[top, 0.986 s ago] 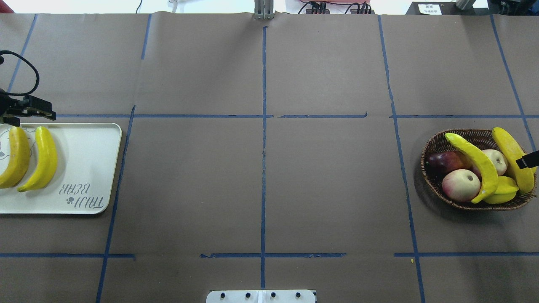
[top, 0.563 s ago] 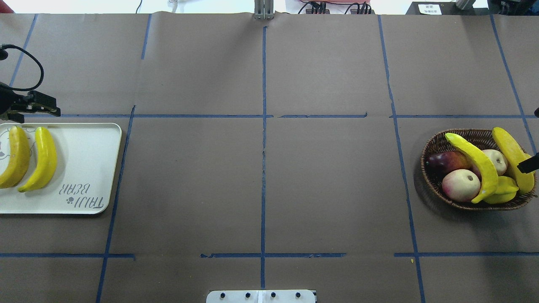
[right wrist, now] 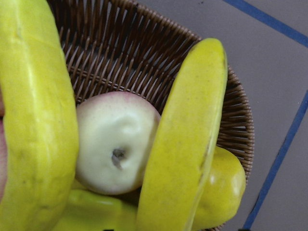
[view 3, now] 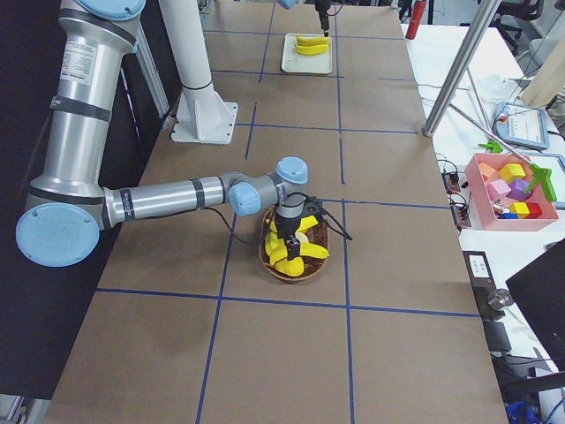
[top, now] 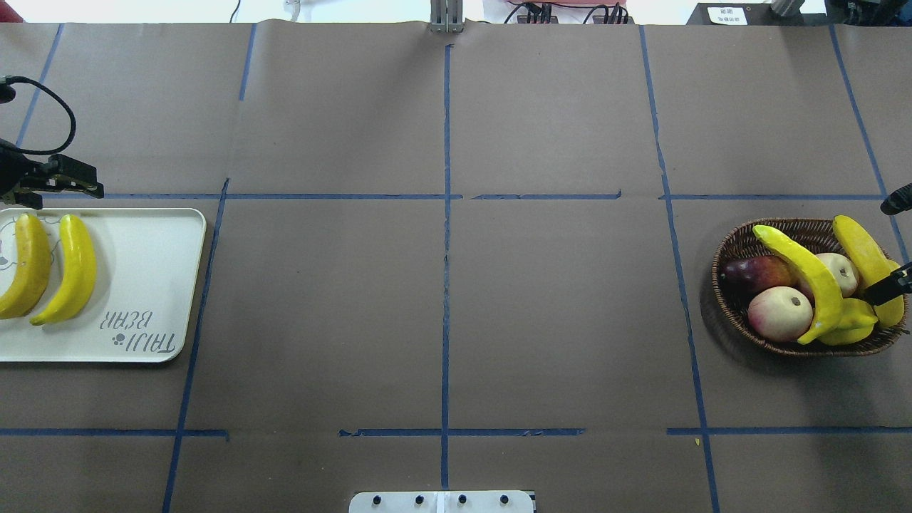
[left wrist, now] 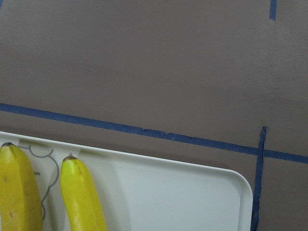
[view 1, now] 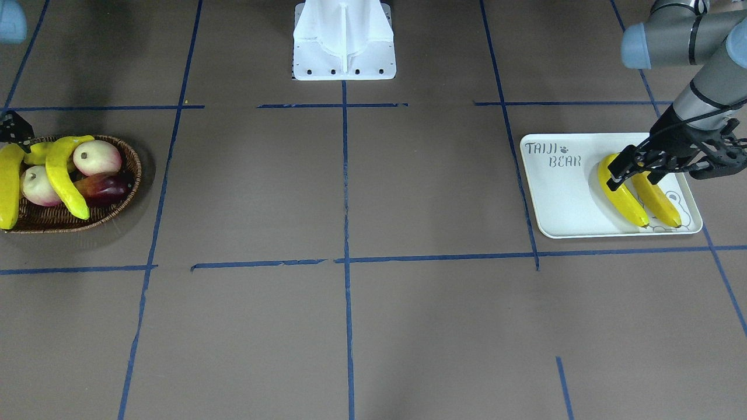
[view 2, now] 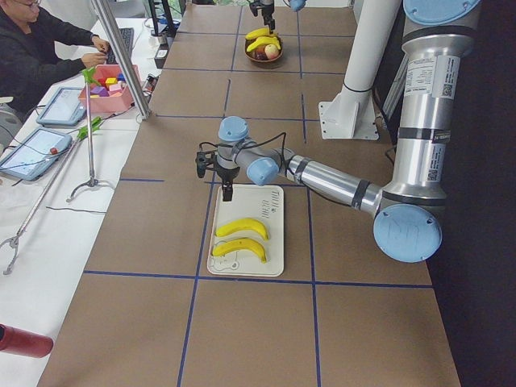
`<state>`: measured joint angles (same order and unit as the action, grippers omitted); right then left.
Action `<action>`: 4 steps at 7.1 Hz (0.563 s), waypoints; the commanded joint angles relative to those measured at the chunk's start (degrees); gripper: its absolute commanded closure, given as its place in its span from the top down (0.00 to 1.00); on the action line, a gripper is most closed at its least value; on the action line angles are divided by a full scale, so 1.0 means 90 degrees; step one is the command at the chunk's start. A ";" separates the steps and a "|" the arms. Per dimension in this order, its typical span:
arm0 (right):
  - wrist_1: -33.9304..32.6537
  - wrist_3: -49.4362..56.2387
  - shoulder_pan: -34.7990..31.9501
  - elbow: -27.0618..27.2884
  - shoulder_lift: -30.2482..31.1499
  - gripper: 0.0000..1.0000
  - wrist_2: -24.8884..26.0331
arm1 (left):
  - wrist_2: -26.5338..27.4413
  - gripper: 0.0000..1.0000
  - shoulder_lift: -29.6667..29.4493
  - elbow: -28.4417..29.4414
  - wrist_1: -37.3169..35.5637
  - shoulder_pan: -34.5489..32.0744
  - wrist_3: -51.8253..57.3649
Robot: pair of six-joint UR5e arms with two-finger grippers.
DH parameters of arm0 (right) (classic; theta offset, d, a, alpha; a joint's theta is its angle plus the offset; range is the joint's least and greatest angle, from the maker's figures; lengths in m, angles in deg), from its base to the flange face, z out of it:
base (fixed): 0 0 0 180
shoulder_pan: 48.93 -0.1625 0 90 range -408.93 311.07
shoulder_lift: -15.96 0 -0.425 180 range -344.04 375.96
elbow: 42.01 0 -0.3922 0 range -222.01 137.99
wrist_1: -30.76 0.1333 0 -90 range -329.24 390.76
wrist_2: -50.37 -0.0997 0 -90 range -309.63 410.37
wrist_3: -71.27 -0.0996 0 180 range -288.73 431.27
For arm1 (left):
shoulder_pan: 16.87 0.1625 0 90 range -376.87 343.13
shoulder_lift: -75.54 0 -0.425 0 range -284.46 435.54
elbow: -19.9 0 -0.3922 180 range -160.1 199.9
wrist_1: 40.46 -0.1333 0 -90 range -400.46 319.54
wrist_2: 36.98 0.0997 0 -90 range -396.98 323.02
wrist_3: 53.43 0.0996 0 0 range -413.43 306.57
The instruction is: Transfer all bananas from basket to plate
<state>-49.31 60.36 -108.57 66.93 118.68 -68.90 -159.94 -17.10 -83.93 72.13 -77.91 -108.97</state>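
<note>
Two bananas [top: 25, 267] [top: 71, 271] lie side by side on the white plate [top: 142, 285] at the left. Two more bananas [top: 801, 281] [top: 866, 260] rest on other fruit in the wicker basket [top: 734, 249] at the right. My left gripper [top: 60, 194] is open and empty, above the plate's far edge, over the banana ends [view 1: 633, 169]. My right gripper [top: 893, 244] is open, with one finger on each side of the basket's outer banana [right wrist: 185, 139]. That gripper is mostly cut off at the overhead view's edge.
The basket also holds two pale pink apples [top: 780, 313] [right wrist: 115, 144], a dark red fruit [top: 755, 274] and a yellow-green starfruit [top: 851, 324]. The robot's base plate [top: 442, 501] is at the near table edge. Blue tape lines cross the brown table.
My left gripper has moved a little up and right, away from the plate's bananas. My right gripper's finger has slid lower along the outer banana, and its wrist camera has come into view.
</note>
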 commanded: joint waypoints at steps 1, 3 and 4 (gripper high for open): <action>0.0000 0.0011 0.0006 -0.0103 -0.0017 0.89 0.0088 | 0.0000 0.99 -0.0067 0.0091 0.0000 0.0005 0.0010; 0.0000 0.0001 0.0006 -0.0112 -0.0027 0.62 0.0098 | 0.0000 0.99 -0.0067 0.0092 0.0000 0.0005 0.0020; 0.0000 0.0001 0.0006 -0.0103 -0.0066 0.42 0.0098 | 0.0000 0.99 -0.0067 0.0092 0.0000 0.0005 0.0020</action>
<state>-49.31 60.38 -108.52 65.99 118.39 -68.06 -159.94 -17.69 -83.15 72.13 -77.86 -108.81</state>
